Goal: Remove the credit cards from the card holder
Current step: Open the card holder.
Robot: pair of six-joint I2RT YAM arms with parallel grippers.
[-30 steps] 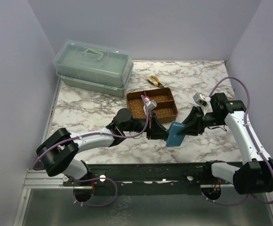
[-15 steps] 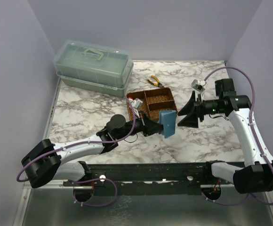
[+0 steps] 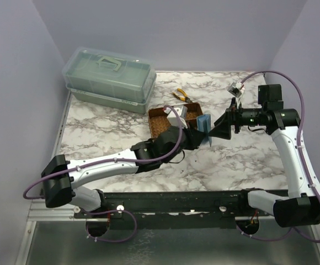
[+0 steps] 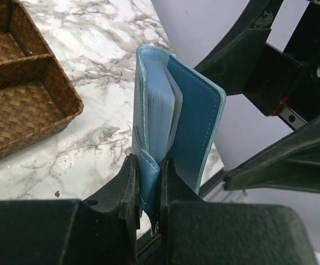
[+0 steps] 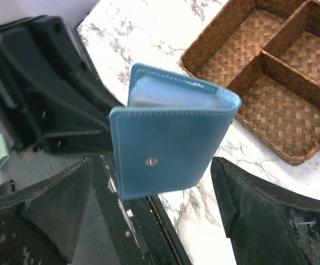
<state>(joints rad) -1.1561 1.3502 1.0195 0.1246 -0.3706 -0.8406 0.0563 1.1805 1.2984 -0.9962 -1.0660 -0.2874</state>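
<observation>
The card holder (image 3: 204, 126) is a teal-blue wallet held upright in the air, just off the tray's right front corner. My left gripper (image 3: 196, 136) is shut on its lower edge (image 4: 149, 176). Pale edges of the credit cards (image 4: 160, 107) show inside the slightly parted fold. My right gripper (image 3: 214, 131) faces the holder from the right and stands wide open. In the right wrist view the holder (image 5: 171, 146) with its small snap hangs between my spread fingers (image 5: 55, 210) without touching them.
The brown woven three-compartment tray (image 3: 159, 126) sits just behind the holder. Yellow-handled pliers (image 3: 181, 95) lie behind the tray. A green lidded plastic box (image 3: 110, 77) stands at the back left. The table's near rail runs below both arms.
My left arm has carried the card holder back and to the right, toward the tray. My right gripper let go, opened wide and drew back to the right.
</observation>
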